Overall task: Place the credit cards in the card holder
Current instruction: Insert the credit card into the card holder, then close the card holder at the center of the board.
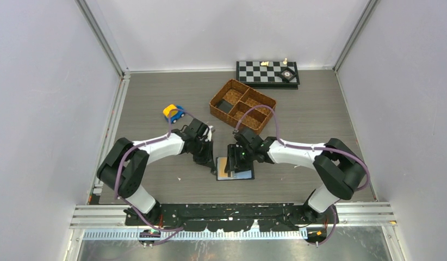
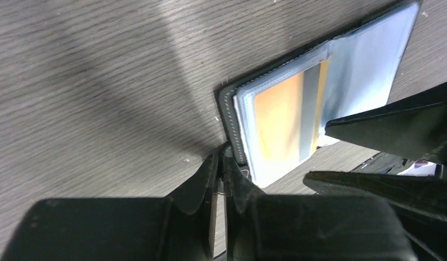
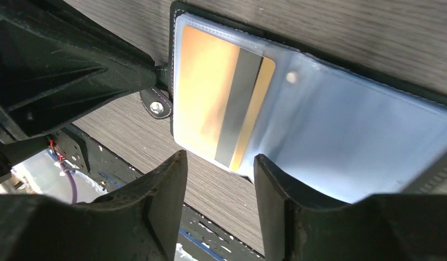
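Top external view: a wicker basket, toy car and chessboard are seen beyond the card holder, laid open left-to-right on the table's near half. Its left edge is pinched by the left gripper. The tan-orange card is sleeved crosswise — the right gripper is held parted at its near end.

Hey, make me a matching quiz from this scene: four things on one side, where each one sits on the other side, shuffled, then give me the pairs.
Things:
1 orange card
2 toy car
3 chessboard
4 wicker basket

Places:
A far edge of the table
B left of the basket
C inside a clear sleeve of the card holder
D mid-table, just nearer than the chessboard

Pairs: 1-C, 2-B, 3-A, 4-D
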